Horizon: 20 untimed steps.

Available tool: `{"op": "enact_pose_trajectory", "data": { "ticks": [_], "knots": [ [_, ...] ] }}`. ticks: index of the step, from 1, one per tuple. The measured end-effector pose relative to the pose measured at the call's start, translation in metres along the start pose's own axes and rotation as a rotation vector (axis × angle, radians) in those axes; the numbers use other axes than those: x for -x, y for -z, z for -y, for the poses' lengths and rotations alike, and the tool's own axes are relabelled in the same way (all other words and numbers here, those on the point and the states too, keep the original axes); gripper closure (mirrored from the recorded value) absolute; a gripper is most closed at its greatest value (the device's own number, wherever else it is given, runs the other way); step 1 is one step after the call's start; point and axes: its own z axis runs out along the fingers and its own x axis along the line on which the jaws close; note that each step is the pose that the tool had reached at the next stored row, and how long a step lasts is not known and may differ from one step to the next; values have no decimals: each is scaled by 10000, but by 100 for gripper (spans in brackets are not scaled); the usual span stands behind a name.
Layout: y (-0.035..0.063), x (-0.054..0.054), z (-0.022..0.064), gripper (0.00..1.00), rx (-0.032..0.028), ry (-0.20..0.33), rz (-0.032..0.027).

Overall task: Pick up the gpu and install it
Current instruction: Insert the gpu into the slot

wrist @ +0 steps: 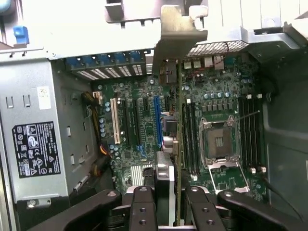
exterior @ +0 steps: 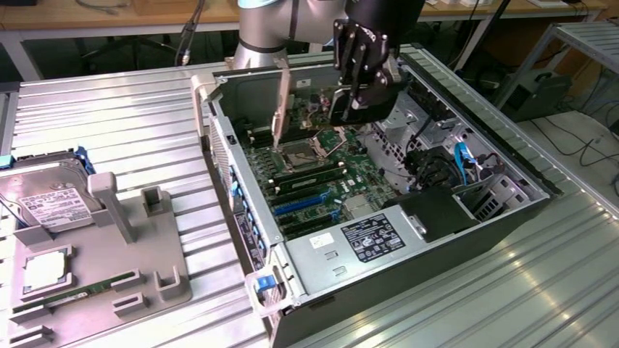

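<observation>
The gpu (wrist: 177, 134) shows edge-on in the wrist view — its faces cannot be seen, and its near end is lost inside the pincer (wrist: 172, 202), itself cut by the picture's edge. The arm (exterior: 266, 29) runs off the exterior view's top, the hard drive (exterior: 43, 203) off the exterior view's left — print on the power supply's label (exterior: 372, 235) is too small to read.

Ribbed metal tabletop (exterior: 116, 109), wooden workbench (exterior: 68, 18) behind, floor cables (exterior: 580, 141)

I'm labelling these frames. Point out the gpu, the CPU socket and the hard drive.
gpu (wrist: 180, 29): wrist view, on its silvery metal bracket.
CPU socket (wrist: 217, 142): wrist view, on the middle of the socket.
hard drive (exterior: 51, 206): exterior view, on its white label.
</observation>
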Motion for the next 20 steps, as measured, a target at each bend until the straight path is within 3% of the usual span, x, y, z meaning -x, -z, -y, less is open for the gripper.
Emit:
{"op": "enact_pose_trajectory", "data": {
  "ticks": [4,11,15,20],
  "knots": [
    [-15,0,1,71,0,670,-13],
    [-130,-1,3,71,-29,900,-15],
    [-156,-11,4,71,-191,902,-1],
    [-224,-11,4,71,-226,903,26]
  ]
}}
